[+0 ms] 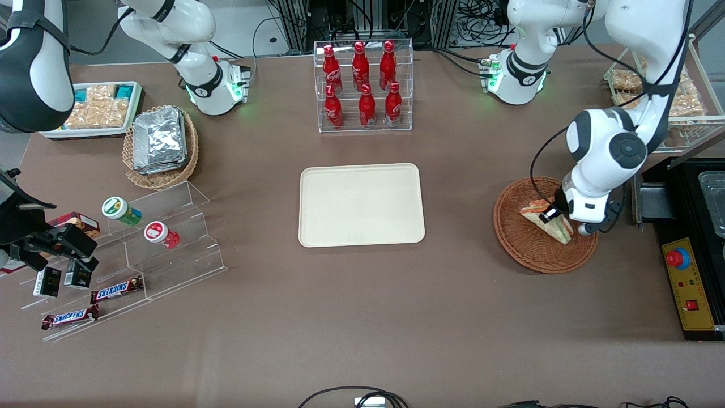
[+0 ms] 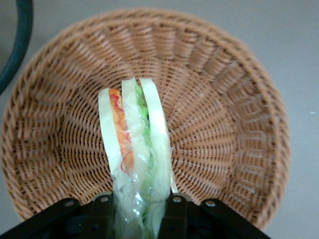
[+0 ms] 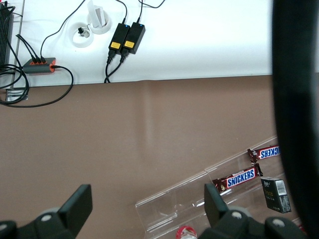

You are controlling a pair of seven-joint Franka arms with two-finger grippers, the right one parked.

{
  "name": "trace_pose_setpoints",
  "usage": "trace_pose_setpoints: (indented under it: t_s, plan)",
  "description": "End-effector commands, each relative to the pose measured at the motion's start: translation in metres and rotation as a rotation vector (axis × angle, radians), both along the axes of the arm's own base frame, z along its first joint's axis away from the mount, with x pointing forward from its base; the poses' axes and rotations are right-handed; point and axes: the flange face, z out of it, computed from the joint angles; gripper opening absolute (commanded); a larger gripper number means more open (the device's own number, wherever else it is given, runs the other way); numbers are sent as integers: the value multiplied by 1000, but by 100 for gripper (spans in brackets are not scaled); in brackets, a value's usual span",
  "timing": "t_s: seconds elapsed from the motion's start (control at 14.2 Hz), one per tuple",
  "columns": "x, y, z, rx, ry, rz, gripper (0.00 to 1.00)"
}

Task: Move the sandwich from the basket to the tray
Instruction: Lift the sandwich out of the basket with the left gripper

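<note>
Front view: the left arm reaches down over the basket [image 1: 545, 225], which sits toward the working arm's end of the table, at about three o'clock from the tray [image 1: 362, 204].
Sandwich: the sandwich [image 1: 548, 220] is over the basket, a wedge with one end at the gripper [image 1: 550, 215] and the rest slanting toward five o'clock; whether it rests on the weave or is just clear of it I cannot tell.
Why held so: in the left wrist view the wedge [image 2: 133, 149] stands on edge with its bread slices parallel to the fingers [image 2: 102, 209], so the pads press the flat bread faces; my guess is that this keeps the filling from squeezing out.
Claw: narrowed to the sandwich's thickness, one finger on each bread face, gripping the wrapped end [image 2: 138, 211]; it touches nothing else that I can see.
Tray: bare and well apart from the basket, nothing lying between them.
Stage: grasp looks made; the lift and carry toward nine o'clock are not yet done.
</note>
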Motion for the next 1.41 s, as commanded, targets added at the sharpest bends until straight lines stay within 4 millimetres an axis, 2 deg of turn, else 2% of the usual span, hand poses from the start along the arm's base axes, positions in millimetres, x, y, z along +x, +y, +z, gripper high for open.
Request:
trace_pose_setpoints:
  t_s: [0.0,0.14,0.28,0.42,0.78,0.99,1.2,1.34]
  plan:
    - [2,-4,45,12,0,-86,0]
    - [13,-22,73,14,49,-193,0]
    - [24,-52,104,18,69,-288,0]
    - [30,-79,121,17,50,-340,0]
    - [28,-162,135,17,3,-488,0]
    - [19,-204,133,37,0,-583,0]
    - [4,-238,135,34,-6,-633,0]
    - [-12,-269,134,27,-7,-680,0]
